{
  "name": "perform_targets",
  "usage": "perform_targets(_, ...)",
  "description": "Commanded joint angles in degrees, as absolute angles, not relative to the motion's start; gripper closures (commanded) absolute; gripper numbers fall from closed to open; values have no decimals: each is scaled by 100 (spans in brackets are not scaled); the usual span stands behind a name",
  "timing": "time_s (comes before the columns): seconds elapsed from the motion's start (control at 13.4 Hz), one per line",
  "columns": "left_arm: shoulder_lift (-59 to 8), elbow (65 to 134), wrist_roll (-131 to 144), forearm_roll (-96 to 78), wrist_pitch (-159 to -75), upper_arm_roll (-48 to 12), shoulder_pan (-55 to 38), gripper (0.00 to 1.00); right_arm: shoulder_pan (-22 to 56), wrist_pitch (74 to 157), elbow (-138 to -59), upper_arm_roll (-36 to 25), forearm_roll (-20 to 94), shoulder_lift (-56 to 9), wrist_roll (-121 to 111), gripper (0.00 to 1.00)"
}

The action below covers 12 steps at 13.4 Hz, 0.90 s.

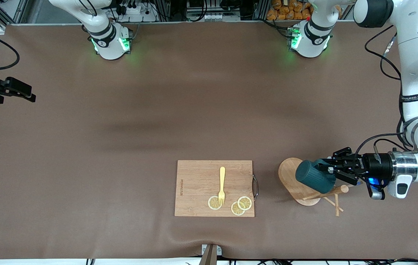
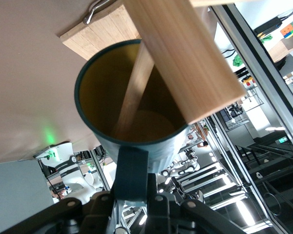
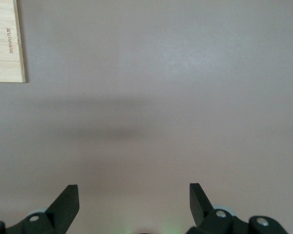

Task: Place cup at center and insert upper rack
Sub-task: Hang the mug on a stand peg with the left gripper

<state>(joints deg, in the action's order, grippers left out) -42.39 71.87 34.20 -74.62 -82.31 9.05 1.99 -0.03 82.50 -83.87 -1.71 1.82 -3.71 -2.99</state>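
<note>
Left wrist view, cup, rack peg inside

wooden cutting board on brown table, yellow fork, three lemon slices on it

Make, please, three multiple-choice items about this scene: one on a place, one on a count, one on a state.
1. Where does the fork lie?
A. on the cutting board
B. on the bare table
C. in the cup

2. How many lemon slices are on the board?
A. one
B. three
C. five

3. What is the left gripper doing?
A. hanging open
B. shut on the fork
C. shut on the cup

Answers:
1 A, the fork rests on the board, prongs on a slice.
2 B, three slices show.
3 C, its fingers clamp the cup's handle over the wooden rack; the right gripper waits open.
</note>
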Motion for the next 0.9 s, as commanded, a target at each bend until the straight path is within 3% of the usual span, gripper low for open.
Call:
perform_targets(0.0,-4315,7102,3357,-7646,-8130,853,290,100,-79,8130,-8271,-132,141,-369,-360,0)
perform_targets(0.82,-4421,7102,3349,-7690,-8112,853,343,100,-62,8130,-8288,-132,141,-378,-70,0)
